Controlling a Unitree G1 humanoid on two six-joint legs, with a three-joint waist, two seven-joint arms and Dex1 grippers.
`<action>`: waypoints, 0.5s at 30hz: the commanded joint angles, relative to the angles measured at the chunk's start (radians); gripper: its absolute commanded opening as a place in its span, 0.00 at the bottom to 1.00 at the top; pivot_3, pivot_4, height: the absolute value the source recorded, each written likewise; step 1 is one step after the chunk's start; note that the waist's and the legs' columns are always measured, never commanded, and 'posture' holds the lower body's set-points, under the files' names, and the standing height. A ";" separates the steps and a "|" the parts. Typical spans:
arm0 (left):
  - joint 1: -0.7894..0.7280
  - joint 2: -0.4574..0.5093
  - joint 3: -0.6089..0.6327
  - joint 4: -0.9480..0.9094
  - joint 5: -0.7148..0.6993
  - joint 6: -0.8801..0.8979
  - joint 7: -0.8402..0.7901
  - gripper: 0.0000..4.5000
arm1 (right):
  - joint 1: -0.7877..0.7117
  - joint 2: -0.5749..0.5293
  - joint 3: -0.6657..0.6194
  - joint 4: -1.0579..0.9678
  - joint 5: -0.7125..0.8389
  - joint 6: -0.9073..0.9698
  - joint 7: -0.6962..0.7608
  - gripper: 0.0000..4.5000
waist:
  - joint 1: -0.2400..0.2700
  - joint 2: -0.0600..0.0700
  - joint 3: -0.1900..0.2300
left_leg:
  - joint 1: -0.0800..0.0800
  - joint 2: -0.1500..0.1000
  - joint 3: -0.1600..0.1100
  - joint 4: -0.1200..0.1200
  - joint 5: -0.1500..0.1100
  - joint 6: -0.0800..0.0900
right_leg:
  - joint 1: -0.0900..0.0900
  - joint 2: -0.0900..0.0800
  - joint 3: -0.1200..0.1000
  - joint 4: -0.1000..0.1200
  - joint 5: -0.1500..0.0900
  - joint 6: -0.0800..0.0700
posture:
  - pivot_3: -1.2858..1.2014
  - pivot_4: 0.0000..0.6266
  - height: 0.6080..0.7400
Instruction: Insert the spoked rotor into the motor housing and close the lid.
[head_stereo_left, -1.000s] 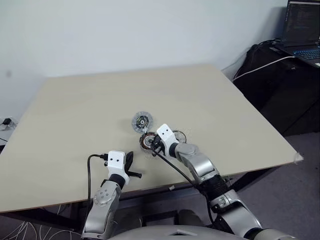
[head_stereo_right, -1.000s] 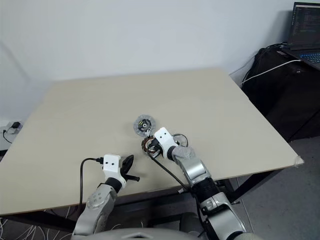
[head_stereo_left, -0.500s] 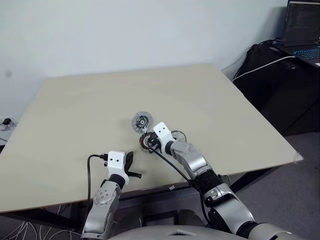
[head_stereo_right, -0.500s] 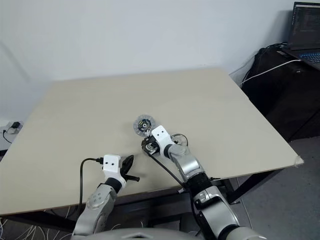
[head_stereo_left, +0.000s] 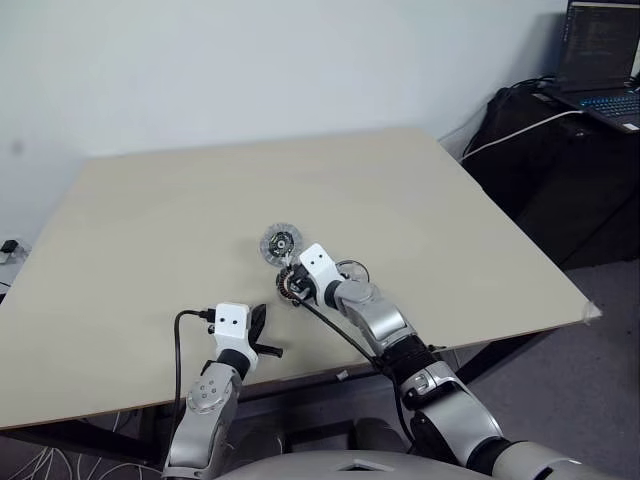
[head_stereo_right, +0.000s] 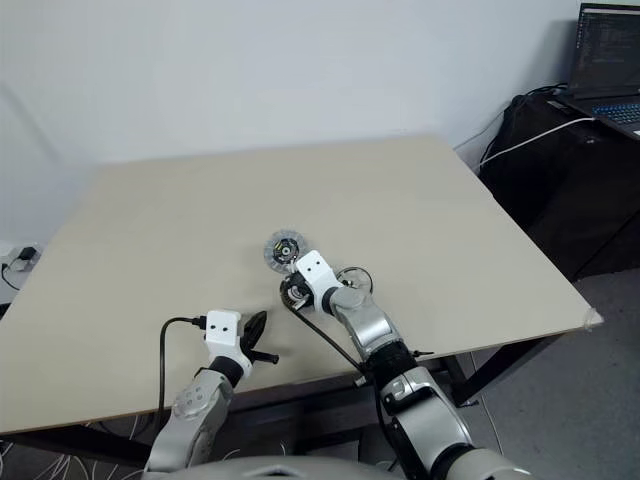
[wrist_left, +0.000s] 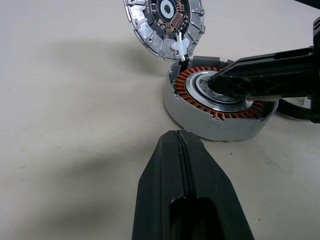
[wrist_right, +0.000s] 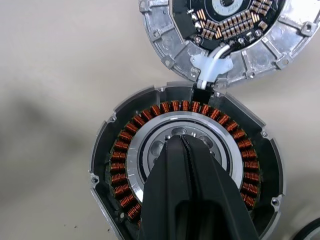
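**A:** so where's it at? The right fingers (wrist_right: 192, 165) are pressed together, holding nothing, tip sitting right in the middle of the housing (wrist_left: 218, 107), on the silver hub inside the copper ring. A second ago they were a bit short of it, now the arm has crept in toward the lid (head_stereo_left: 282, 243) side and the tip is over the center.

**B:** yeah, and the lid is flipped open just past the fingertips, joined to the housing by that little white wire bit. Still open, so the closing step isn't done.

**A:** is the rotor in already? I honestly can't tell if that hub is the rotor or just the bearing seat. There's a dark ring (head_stereo_left: 351, 270) on the tabletop (head_stereo_left: 160, 220) just beside the right wrist, too small to say what it is.

**B:** my guess is it's poking to seat something. The left fingers (wrist_left: 182, 165) are shut too, empty, parked short of the housing and haven't budged.
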 joint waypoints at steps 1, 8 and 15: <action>-0.003 -0.004 0.007 -0.030 -0.003 -0.015 0.007 0.00 | 0.011 -0.014 -0.048 -0.118 0.009 -0.057 -0.035 0.01 | 0.002 0.000 0.000 | 0.000 0.000 0.000 0.000 0.000 0.000 | 0.000 0.000 0.000 0.000 0.000 0.000 | 0.52 0.00 1.00; 0.007 -0.006 0.009 -0.038 -0.008 -0.010 0.007 0.00 | 0.140 -0.087 -0.218 -0.379 0.090 0.039 -0.098 0.13 | 0.015 0.000 0.000 | -0.001 -0.001 -0.001 0.000 0.000 0.000 | 0.000 -0.001 -0.001 -0.001 0.000 0.000 | 0.52 0.00 1.00; 0.005 -0.002 0.005 -0.036 -0.015 0.004 -0.006 0.00 | 0.264 -0.141 -0.387 -0.526 0.174 0.169 -0.156 0.63 | 0.014 0.000 0.001 | -0.002 0.000 0.000 0.000 0.000 0.000 | 0.000 -0.001 -0.001 -0.001 -0.004 0.006 | 0.52 0.00 1.00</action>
